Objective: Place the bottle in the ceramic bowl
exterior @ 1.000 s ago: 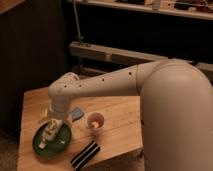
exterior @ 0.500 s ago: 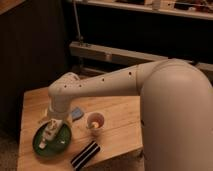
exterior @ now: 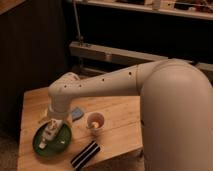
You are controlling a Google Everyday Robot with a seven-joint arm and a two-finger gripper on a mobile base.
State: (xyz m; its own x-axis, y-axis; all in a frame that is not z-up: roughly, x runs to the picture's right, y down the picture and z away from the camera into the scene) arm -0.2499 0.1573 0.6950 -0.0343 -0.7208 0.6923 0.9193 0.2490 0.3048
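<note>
The green ceramic bowl [exterior: 60, 144] sits at the front left of the wooden table [exterior: 117, 110]. The small white bottle [exterior: 46, 138] lies tilted inside the bowl, cap end toward the front left. My gripper [exterior: 53, 125] slants down from the white arm, directly over the bowl's back part, right at the bottle's upper end. Whether it still touches the bottle does not show.
A tan round cup [exterior: 95, 120] stands right of the bowl. A small blue block [exterior: 76, 114] lies behind the bowl beside the gripper. A dark striped flat object [exterior: 86, 153] lies at the table's front edge. My large white arm [exterior: 170, 100] covers the table's right side.
Almost nothing has moved. The arm, gripper and bottle stay over the bowl in the same place.
</note>
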